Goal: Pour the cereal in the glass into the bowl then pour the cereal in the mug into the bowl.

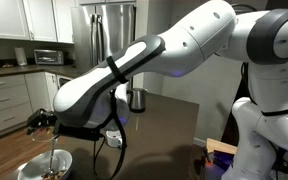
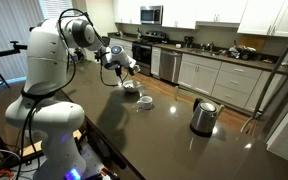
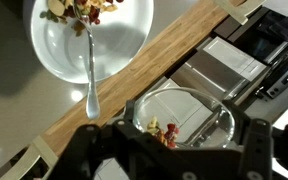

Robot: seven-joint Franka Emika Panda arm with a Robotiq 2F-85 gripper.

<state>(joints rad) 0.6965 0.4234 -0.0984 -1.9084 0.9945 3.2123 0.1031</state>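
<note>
My gripper [image 3: 184,142] is shut on a clear glass [image 3: 189,108], one finger on each side of it. The glass lies tilted with its mouth toward the wrist camera, and a few pieces of cereal [image 3: 162,133] remain at its lower rim. The white bowl [image 3: 54,50] sits below and ahead of the glass. It holds a heap of cereal [image 3: 79,10] and a metal spoon [image 3: 90,70]. In both exterior views the gripper [image 2: 124,65] hangs just above the bowl [image 2: 131,87] [image 1: 46,168]. The white mug [image 2: 145,101] stands next to the bowl.
A steel kettle [image 2: 203,116] [image 1: 136,98] stands farther along the dark countertop. The counter's edge [image 3: 134,70] runs diagonally close to the bowl, with the kitchen floor and cabinets beyond it. A fridge [image 1: 112,30] stands behind.
</note>
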